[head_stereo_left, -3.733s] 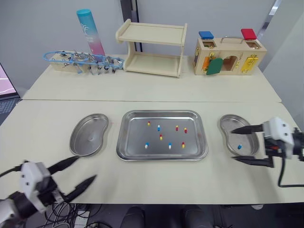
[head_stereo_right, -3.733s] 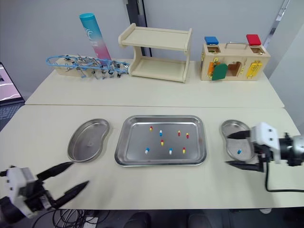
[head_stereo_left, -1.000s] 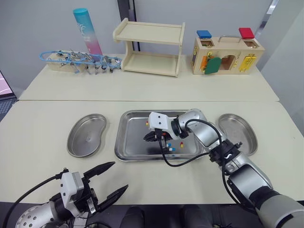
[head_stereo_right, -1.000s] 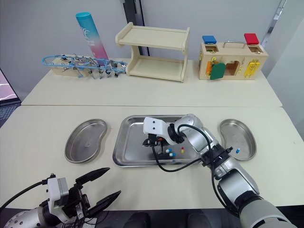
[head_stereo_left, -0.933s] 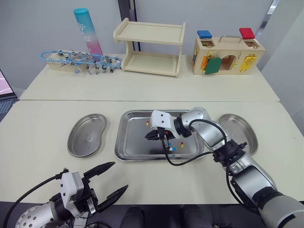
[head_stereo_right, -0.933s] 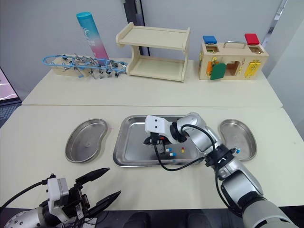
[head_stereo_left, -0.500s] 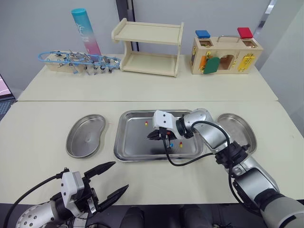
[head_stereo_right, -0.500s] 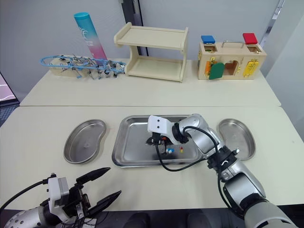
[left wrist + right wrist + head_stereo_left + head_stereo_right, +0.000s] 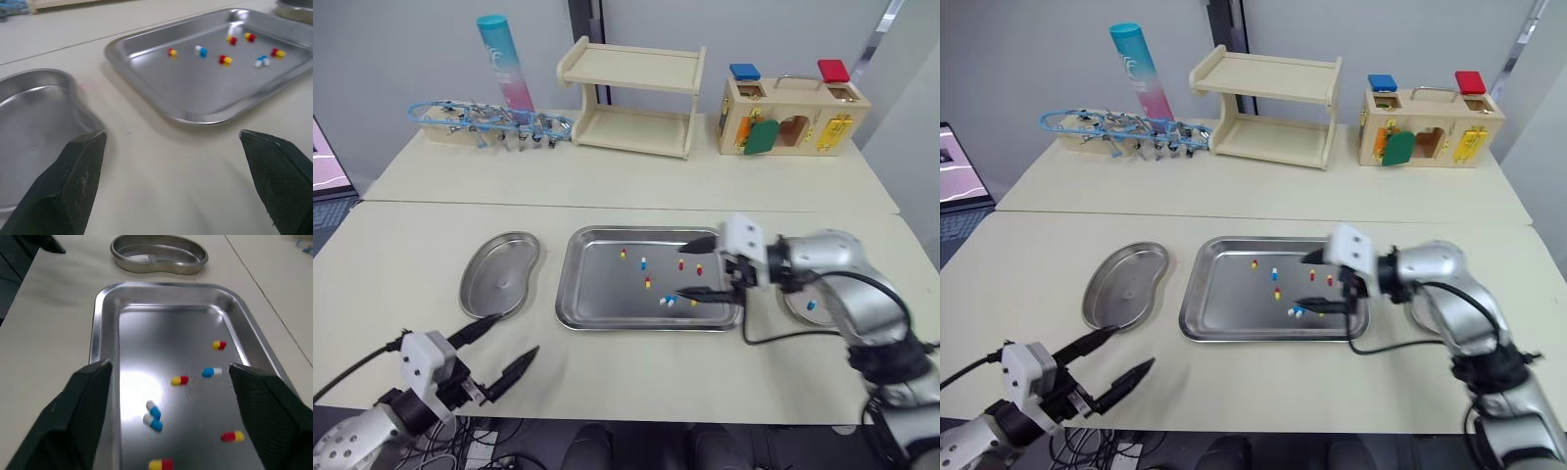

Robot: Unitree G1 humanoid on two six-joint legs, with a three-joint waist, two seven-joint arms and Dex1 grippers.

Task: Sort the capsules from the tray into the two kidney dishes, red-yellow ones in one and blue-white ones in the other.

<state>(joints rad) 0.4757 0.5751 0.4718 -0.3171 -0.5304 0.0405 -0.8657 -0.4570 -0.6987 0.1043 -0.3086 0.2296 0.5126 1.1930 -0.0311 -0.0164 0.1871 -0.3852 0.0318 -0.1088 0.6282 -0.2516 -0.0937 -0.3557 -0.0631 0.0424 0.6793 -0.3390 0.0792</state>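
step: I'm backing the right hand away | right hand (image 9: 677,270) released, empty, over flat steel tray (image 9: 597,289) | left hand (image 9: 518,334) released, idle near bench edge | next: withdraw open right hand to right side of table

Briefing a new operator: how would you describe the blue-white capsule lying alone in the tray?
Start at the steel tray in the middle of the table. In its far half, towards the robot's left, the lone blue-white capsule lies just beside a red-yellow capsule nearer the far-left corner. The tray's other blue-white capsules lie close together as a pair by the near rim.
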